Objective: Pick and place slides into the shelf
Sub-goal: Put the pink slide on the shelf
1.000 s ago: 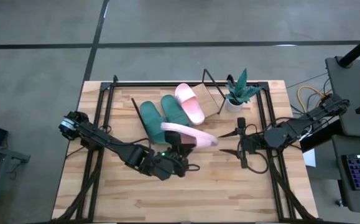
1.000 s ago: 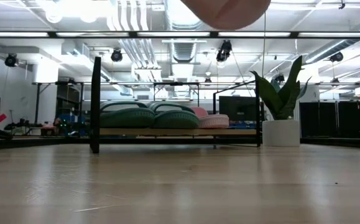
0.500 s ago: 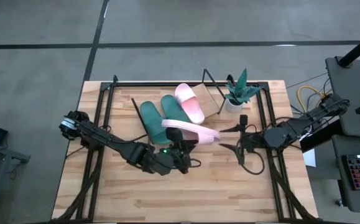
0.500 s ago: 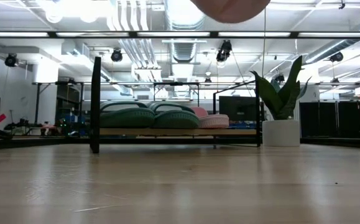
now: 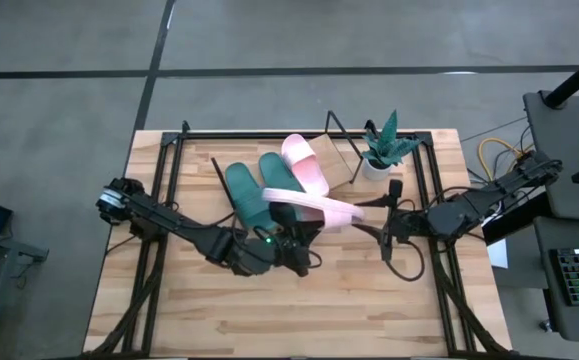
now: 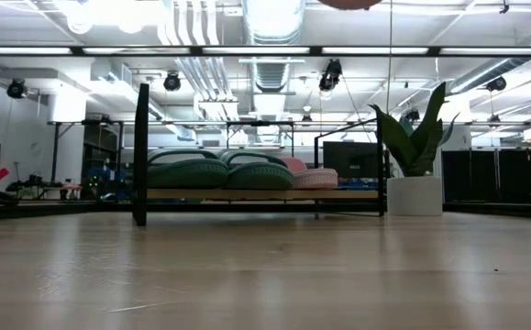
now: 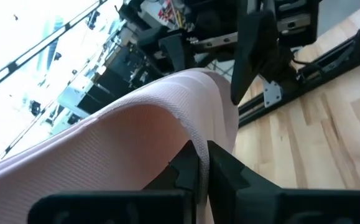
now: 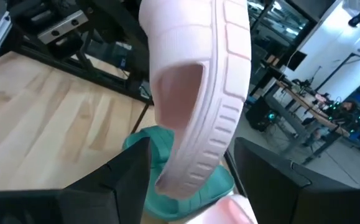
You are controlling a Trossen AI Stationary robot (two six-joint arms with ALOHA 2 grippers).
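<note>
- The second pink slide [image 5: 314, 208] is held in the air above the tabletop [image 5: 209, 320], just in front of the shelf [image 5: 341, 160], with one end pointing toward the right arm.
- The left end effector [image 5: 287, 232] grips this slide; in the left wrist view its fingers [image 7: 189, 163] are pinched on the edge of the pink foam.
- The right end effector [image 5: 381, 222] sits just beyond the slide's free end, its fingers spread to either side of the sole in the right wrist view and not touching it.
- On the shelf lie the two green slides [image 5: 259, 190] side by side and the first pink slide [image 5: 305, 164] next to them; bare board remains on the side toward the potted plant [image 5: 384, 145].
- Three of four are placed, so I judge this the last carry, possibly a handover between arms.
- Next, the slide has to reach the free slot beside its pink partner, sole down on the slanted board, without nudging the plant or the slides already seated.
- Against the picture a second ago, the slide has moved nearer the shelf and the right arm, and has risen: in the low view only a sliver of it shows at the upper edge where a broad pink bulge hung before.
- The right end effector has shifted closer to the slide's tip over the same second.
</note>
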